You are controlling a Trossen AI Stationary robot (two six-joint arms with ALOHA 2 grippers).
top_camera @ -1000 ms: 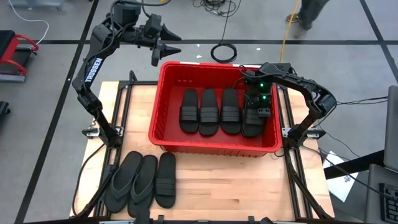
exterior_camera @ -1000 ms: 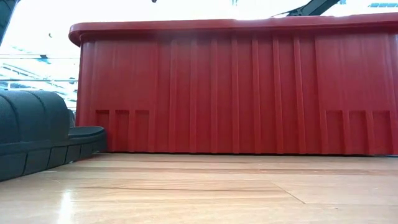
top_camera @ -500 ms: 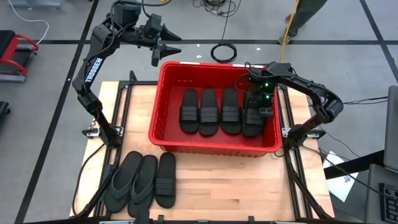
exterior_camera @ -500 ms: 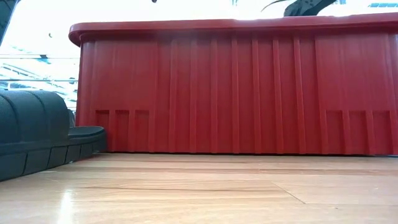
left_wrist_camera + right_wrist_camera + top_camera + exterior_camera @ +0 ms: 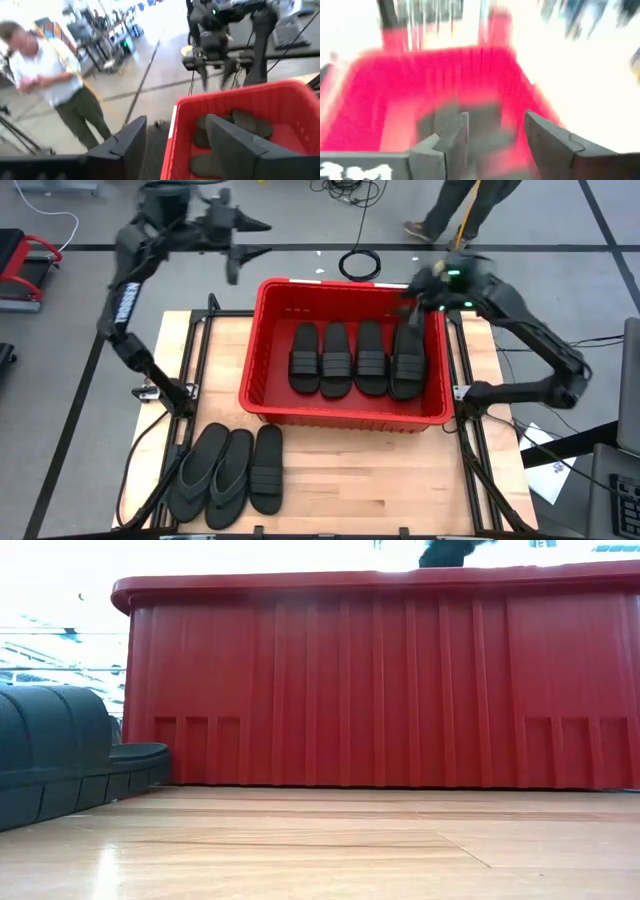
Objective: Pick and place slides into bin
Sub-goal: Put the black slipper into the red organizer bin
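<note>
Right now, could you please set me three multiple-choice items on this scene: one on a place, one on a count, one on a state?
1. Where do the three slides outside the bin lie?
A. on the table's near left part
B. on the floor
C. on the bin's rim

2. How many slides lie inside the bin?
A. two
B. four
C. six

3. How is the right gripper?
A. shut on a slide
B. open and empty
C. resting on the table

Key: 1 A, the high view shows them side by side on the wood before the bin. 2 B, four lie abreast on the bin's floor. 3 B, the right wrist view shows its fingers apart above the bin with nothing between.
</note>
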